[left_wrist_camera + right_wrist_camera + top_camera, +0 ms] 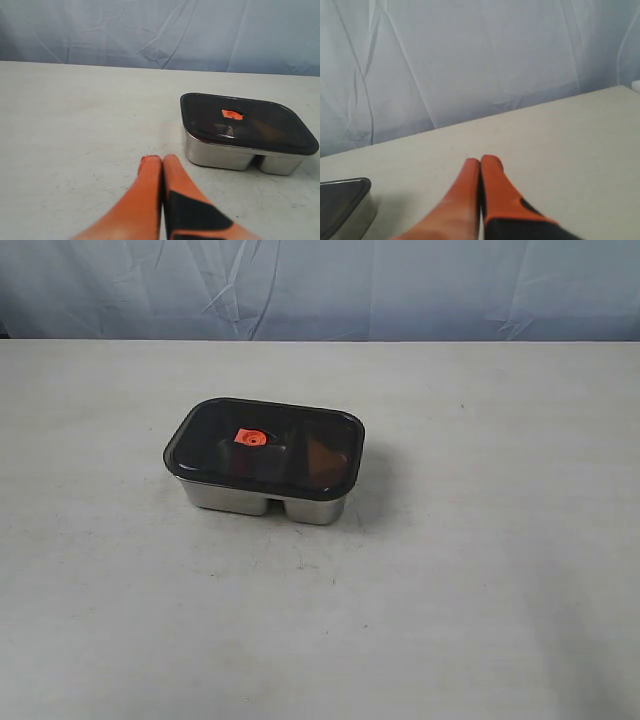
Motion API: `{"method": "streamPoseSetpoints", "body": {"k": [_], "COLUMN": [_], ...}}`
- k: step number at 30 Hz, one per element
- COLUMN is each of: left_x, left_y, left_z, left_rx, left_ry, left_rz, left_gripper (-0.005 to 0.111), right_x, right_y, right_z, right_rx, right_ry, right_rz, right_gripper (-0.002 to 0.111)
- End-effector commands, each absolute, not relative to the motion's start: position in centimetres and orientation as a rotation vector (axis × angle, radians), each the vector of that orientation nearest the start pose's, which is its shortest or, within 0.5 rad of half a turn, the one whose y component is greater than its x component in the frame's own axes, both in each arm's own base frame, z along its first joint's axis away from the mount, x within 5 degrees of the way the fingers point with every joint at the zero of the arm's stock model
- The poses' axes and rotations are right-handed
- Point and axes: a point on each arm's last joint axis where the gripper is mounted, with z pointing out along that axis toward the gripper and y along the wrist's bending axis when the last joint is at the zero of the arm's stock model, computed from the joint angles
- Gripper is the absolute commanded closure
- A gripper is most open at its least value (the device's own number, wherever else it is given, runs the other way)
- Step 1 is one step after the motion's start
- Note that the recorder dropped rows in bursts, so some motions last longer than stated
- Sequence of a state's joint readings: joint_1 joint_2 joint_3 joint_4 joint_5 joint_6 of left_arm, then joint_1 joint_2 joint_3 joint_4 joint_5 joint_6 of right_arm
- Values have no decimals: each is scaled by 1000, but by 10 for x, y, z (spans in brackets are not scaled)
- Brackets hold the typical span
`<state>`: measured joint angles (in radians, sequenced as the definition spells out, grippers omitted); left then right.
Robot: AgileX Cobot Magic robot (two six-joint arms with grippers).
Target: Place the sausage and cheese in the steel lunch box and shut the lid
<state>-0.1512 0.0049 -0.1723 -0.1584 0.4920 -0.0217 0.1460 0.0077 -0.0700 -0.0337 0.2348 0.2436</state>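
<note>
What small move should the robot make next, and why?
Probably none on the box; parking the arms seems enough. The lid already lies flat over the steel lunch box, and the left hand and the right hand are shut, empty and apart from it. Whether the lid is sealed tight cannot be seen.

Off-white table [480, 590], matte, faintly scuffed and flecked with small dark marks, filling most of the exterior view; straight far edge running across near the top; behind it a pale blue-grey cloth backdrop [320, 285], creased and wrinkled, hung like a wall; soft, even light; tabletop shadows weak and blurred.
</note>
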Motion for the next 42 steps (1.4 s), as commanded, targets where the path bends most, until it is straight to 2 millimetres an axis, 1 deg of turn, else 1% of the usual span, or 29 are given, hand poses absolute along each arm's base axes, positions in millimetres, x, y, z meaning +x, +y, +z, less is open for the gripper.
{"method": "streamPoseSetpoints", "body": {"k": [1, 4, 42], "left_x": [42, 42, 42], "left_y": [-13, -13, -13], "left_z": [226, 226, 226], "left_rx": [41, 41, 41], "left_ry": [1803, 1803, 1803], "left_rz": [-285, -285, -285], "left_gripper": [107, 107, 107], "right_x": [55, 55, 55], "right_y": [7, 7, 7], "right_z": [193, 190, 190], "right_rx": [110, 111, 110], "right_ry": [1710, 1749, 1745], "right_rz": [285, 279, 279], "right_gripper": [108, 108, 108]}}
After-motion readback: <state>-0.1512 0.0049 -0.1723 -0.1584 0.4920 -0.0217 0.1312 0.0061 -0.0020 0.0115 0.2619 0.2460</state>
